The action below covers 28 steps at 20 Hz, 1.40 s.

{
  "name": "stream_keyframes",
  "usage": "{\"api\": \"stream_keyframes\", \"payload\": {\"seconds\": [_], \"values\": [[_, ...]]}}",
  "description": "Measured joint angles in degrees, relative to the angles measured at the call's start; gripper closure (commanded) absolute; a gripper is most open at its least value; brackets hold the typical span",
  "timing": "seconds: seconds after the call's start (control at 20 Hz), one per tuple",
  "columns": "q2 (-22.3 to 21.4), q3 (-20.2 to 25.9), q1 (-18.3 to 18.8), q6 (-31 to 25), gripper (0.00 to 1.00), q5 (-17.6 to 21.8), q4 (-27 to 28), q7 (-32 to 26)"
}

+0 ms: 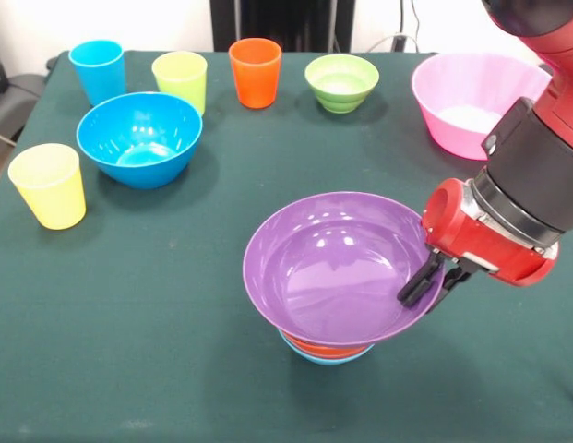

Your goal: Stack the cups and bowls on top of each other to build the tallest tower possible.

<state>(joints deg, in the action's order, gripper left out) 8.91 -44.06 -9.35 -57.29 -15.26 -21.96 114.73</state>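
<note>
Three bowls make up the tower (337, 314) so far: a wide glossy purple plastic bowl (337, 268) sits on a small orange bowl (328, 349), which sits in a small light-blue bowl (325, 359), all on the dark green cloth surface (129, 351). The robot's black pincer (432, 281) straddles the purple bowl's rim on the side nearest the large pink plastic bowl (475, 101), one finger inside the wall, the other outside; it looks closed on that rim, though the outer finger is mostly hidden behind the bowl.

The purple bowl is probably light, stiff and slick, so the thin rim is the sensible place to pinch, and it may tilt or slide on its narrow base.

Beyond the purple bowl stand a small green plastic bowl (341, 81), an orange tapered plastic cup (255, 72), a lime green cup (180, 81) and a blue cup (98, 70); a deep blue plastic bowl (139, 138) and a yellow cup (49, 185) lie farther from it, towards the blue cup's side.

The two lower bowls show only as slivers. The pink bowl is partly covered by the arm.
</note>
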Motion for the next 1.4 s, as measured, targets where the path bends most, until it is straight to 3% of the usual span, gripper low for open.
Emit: {"api": "stream_keyframes", "payload": {"seconds": [1.4], "values": [[-1.4,0.1,0.4,0.0,1.0,0.2,0.0,0.0]]}}
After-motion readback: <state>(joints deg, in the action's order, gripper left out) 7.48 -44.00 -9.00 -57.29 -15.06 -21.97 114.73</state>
